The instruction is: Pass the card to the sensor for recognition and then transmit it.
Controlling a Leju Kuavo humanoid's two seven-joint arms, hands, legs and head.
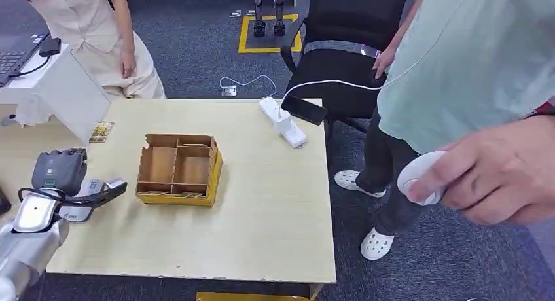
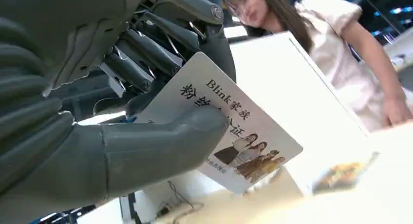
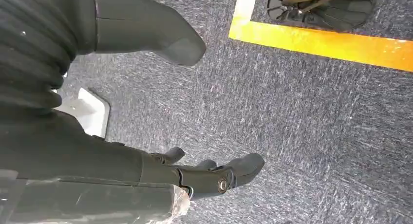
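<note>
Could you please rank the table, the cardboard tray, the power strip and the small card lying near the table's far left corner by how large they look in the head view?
1. Table
2. Cardboard tray
3. Power strip
4. Small card

The strip and card lie farther from the camera, though the order looks clear.

card [image 2: 234,136]: "Blink" | Chinese characters "粉丝", rest partly hidden

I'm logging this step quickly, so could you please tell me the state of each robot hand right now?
Left robot hand: holding the card between thumb and fingers.
Right robot hand: open, holding nothing, above the carpet.
</note>
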